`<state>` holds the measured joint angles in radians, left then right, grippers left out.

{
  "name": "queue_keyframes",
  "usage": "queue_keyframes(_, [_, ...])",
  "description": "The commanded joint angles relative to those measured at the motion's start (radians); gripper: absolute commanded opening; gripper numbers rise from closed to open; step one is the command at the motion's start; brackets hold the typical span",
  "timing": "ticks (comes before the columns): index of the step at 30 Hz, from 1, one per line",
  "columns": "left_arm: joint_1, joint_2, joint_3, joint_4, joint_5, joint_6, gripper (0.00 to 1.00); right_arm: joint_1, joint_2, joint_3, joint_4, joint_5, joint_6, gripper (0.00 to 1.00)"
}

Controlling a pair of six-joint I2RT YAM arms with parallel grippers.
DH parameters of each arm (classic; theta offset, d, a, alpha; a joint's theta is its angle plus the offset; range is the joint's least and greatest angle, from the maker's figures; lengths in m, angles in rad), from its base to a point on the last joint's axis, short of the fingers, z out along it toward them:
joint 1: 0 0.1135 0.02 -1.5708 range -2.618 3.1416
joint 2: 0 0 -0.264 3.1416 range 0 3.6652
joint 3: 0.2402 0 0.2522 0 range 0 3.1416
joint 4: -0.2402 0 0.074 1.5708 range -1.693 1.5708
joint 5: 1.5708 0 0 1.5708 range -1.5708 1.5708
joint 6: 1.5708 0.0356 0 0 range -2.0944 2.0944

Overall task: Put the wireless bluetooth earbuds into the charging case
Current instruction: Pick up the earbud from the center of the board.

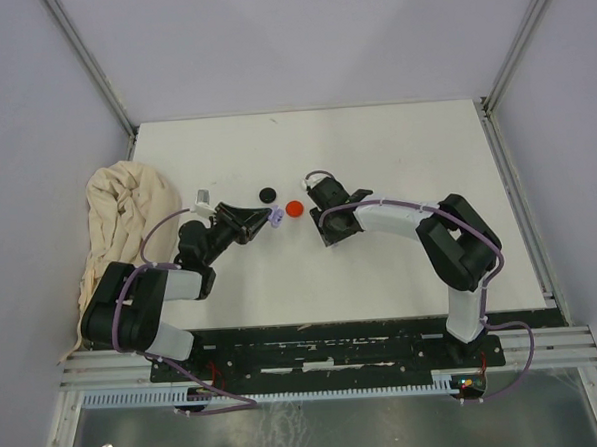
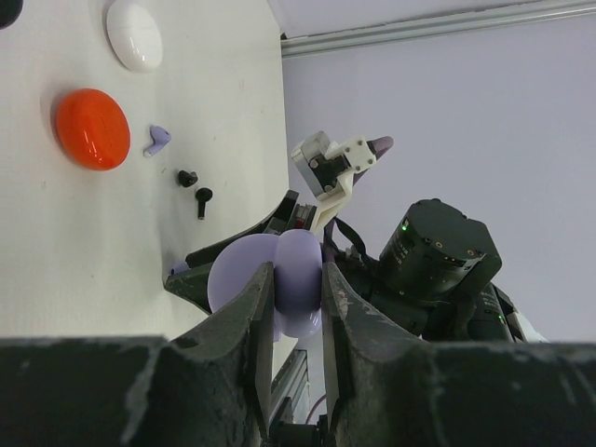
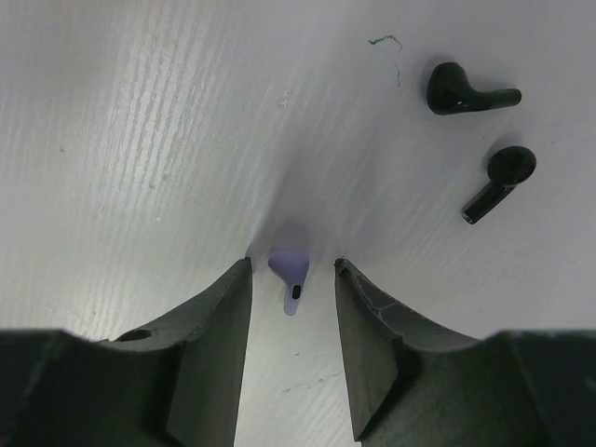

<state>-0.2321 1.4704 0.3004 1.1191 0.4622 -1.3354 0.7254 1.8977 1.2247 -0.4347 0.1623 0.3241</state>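
My left gripper [image 2: 296,277] is shut on the lilac charging case [image 2: 300,251], which it holds off the table with the lid swung open; the top view shows the case [image 1: 275,216] at the fingertips. My right gripper [image 3: 293,272] points down at the table, open. A lilac earbud [image 3: 290,264] lies between its fingers [image 3: 223,317] with a gap on each side. Two black earbuds [image 3: 466,91] [image 3: 498,179] lie beyond, to the right. In the left wrist view another lilac earbud [image 2: 157,140] and the black earbuds [image 2: 196,189] lie on the table.
A red round case [image 1: 295,209] and a black one [image 1: 267,194] sit between the arms. A white case [image 2: 134,35] lies farther off. A crumpled beige cloth [image 1: 119,228] hangs over the table's left edge. Metal frame rails run along the back corners.
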Motion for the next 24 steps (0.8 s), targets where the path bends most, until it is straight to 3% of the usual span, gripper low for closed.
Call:
queue_keyframes(1, [0.005, 0.004, -0.006, 0.073, 0.001, -0.025, 0.03, 0.0, 0.013, 0.045, 0.022, 0.0, 0.018, 0.47])
queue_keyframes(10, [0.011, 0.004, -0.007, 0.074, 0.003, -0.027, 0.03, 0.001, 0.023, 0.046, 0.021, 0.006, 0.026, 0.39])
queue_keyframes(19, [0.013, 0.002, -0.006, 0.074, 0.007, -0.028, 0.03, -0.001, 0.017, 0.054, 0.011, 0.026, 0.029, 0.22])
queue_keyframes(24, [0.011, 0.011, -0.007, 0.08, 0.01, -0.042, 0.03, 0.001, -0.069, -0.001, 0.127, 0.023, -0.022, 0.12])
